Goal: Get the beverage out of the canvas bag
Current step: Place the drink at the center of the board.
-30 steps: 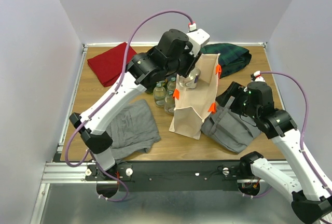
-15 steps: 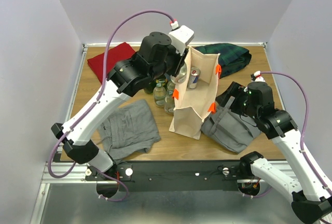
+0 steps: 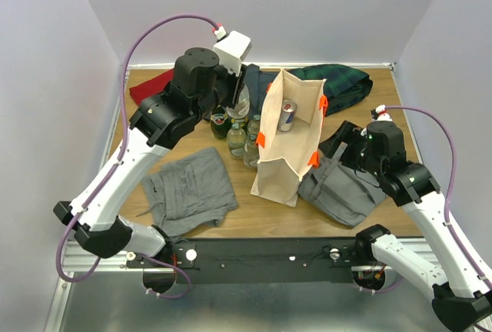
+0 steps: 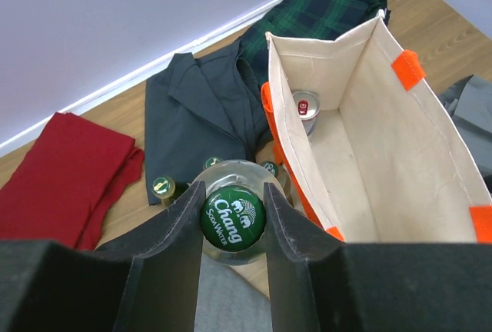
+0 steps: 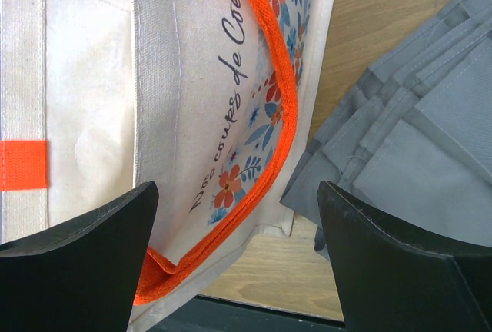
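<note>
The left gripper is clamping the probably heavy, slippery glass bottle at its capped neck; the right gripper is gaping wide.

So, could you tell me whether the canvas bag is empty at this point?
Not empty: the canvas bag stands upright and open, and the top and left wrist views show one can standing at its far end.

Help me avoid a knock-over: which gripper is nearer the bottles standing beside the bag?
Left. The left gripper, shut on a Chang bottle, hangs just over the standing bottles. The right gripper is open on the canvas bag's opposite side, by the grey clothes.
</note>
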`<state>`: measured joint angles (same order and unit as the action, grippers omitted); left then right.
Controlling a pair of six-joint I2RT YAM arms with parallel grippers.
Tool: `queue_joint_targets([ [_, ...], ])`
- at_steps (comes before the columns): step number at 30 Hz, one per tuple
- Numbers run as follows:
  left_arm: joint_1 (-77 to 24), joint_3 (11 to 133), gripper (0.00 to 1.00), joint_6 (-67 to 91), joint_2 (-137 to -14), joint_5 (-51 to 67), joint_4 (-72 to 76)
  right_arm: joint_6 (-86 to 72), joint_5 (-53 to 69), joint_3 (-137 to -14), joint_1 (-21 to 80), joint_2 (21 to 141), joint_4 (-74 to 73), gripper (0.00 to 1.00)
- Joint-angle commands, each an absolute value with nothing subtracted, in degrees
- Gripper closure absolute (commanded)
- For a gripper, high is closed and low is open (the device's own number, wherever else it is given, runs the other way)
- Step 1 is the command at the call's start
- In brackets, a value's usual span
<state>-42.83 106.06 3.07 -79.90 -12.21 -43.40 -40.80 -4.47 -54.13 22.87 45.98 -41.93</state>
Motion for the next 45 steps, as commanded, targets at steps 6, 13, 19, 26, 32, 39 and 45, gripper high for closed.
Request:
queue_joint_targets([
  [6,-40.5,99.3,1.0,4.7,-72.2,-16.7,-31.5,-41.6,-3.6,-53.1,23.1,45.7,-41.0,0.07],
  [13,-37.4,95.5,1.0,4.6,-70.4,-16.8,-31.4,-41.7,-3.3,-52.6,23.0,45.7,-40.6,0.07],
  [19,-34.0,88.2,1.0,6.2,-67.8,-16.1,-28.4,-41.7,-3.0,-52.6,23.1,46.4,-39.9,0.07],
  [26,-32.0,84.0,1.0,7.1,-67.0,-15.6,-26.1,-41.0,-2.6,-53.3,23.1,47.6,-39.7,0.07],
  [32,-30.3,80.4,1.0,8.2,-67.1,-14.1,-23.3,-41.2,-2.7,-53.1,23.1,47.5,-39.8,0.07],
  [39,-28.9,75.2,1.0,9.1,-66.7,-12.8,-18.8,-41.1,-3.3,-53.3,23.1,47.5,-40.2,0.07],
  [45,-26.6,69.6,1.0,11.4,-67.4,-9.9,-13.5,-41.0,-3.3,-53.3,23.0,48.0,-40.0,0.07],
])
